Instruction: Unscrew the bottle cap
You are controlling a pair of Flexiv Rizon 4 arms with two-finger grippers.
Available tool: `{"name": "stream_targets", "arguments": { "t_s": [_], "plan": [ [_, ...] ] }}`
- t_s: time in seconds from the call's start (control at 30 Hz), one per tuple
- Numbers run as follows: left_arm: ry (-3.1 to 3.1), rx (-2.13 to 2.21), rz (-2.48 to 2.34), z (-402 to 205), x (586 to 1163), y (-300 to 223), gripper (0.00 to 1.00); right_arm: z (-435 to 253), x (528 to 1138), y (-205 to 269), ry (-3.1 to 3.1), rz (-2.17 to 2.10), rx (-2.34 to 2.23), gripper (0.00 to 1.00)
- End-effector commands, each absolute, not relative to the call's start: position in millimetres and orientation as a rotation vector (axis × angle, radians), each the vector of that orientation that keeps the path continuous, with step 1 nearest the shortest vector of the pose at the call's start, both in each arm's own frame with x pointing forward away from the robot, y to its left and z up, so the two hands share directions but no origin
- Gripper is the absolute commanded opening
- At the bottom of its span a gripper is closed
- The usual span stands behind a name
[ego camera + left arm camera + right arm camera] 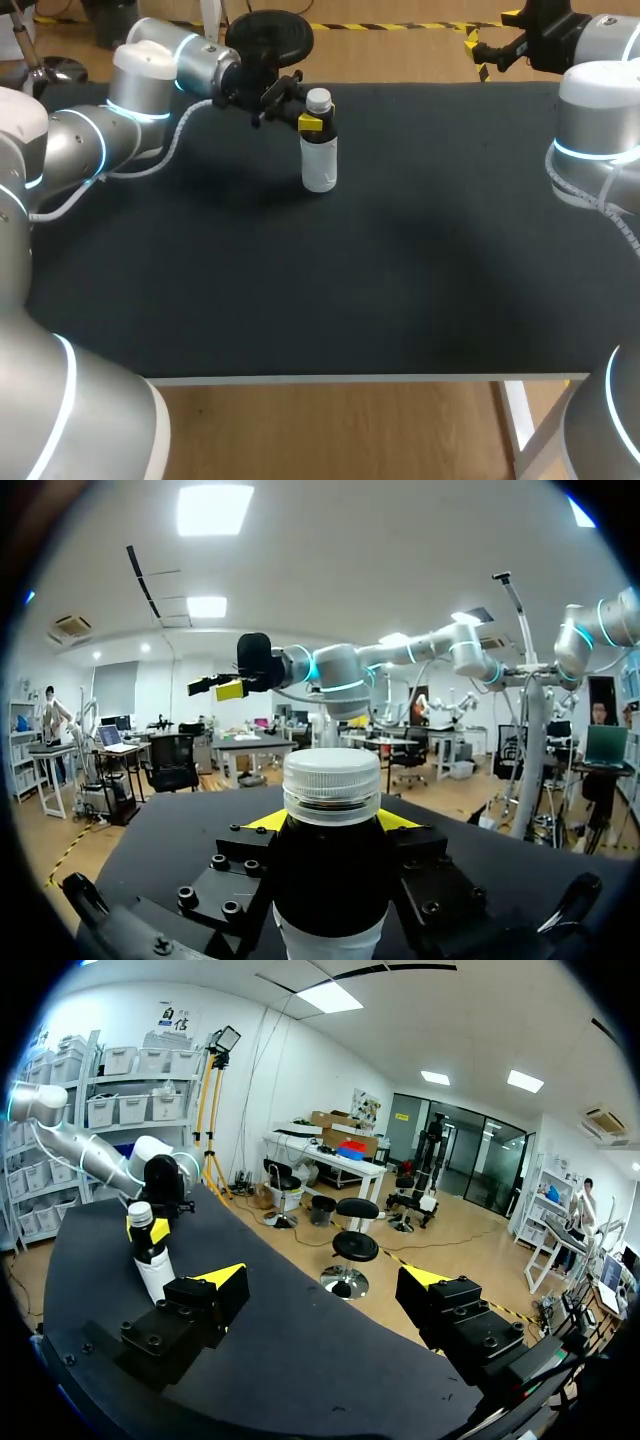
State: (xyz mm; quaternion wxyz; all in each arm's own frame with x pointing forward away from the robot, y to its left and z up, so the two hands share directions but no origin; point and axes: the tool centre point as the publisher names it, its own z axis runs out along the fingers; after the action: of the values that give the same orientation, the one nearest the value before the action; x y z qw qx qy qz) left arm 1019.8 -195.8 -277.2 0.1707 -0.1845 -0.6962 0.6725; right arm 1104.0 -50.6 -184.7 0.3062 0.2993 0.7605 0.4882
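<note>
A white bottle (319, 165) with a dark upper part and a white ribbed cap (318, 99) stands upright at the back of the black table. My left gripper (312, 122) comes in sideways from the left. Its yellow-tipped fingers press the bottle's dark neck just under the cap from both sides. In the left wrist view the cap (331, 785) rises between the finger blocks, above the dark neck (330, 880). My right gripper (490, 50) hangs open and holds nothing, high at the far right corner. From there the bottle (152, 1270) stands off to the left, outside the left finger.
The black tabletop (380, 280) runs from the bottle to the white front edge (350, 379). My left arm's elbow (140, 75) hangs over the back left corner. My right arm's joint (595, 120) stands over the right edge.
</note>
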Motion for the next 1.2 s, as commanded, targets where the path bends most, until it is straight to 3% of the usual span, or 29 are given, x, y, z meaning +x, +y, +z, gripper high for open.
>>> {"name": "stream_targets", "arguments": {
  "t_s": [0.03,1.2],
  "plan": [
    [-1.898,-0.604,1.854,-281.4,1028.2,-194.5,0.0,-184.7,1104.1,-50.6,2.013,1.292,0.792,1.0],
    [-1.913,-0.589,1.841,-282.4,1028.0,-193.3,0.0,-184.7,1104.1,-50.6,2.013,1.292,0.792,1.0]
  ]
}}
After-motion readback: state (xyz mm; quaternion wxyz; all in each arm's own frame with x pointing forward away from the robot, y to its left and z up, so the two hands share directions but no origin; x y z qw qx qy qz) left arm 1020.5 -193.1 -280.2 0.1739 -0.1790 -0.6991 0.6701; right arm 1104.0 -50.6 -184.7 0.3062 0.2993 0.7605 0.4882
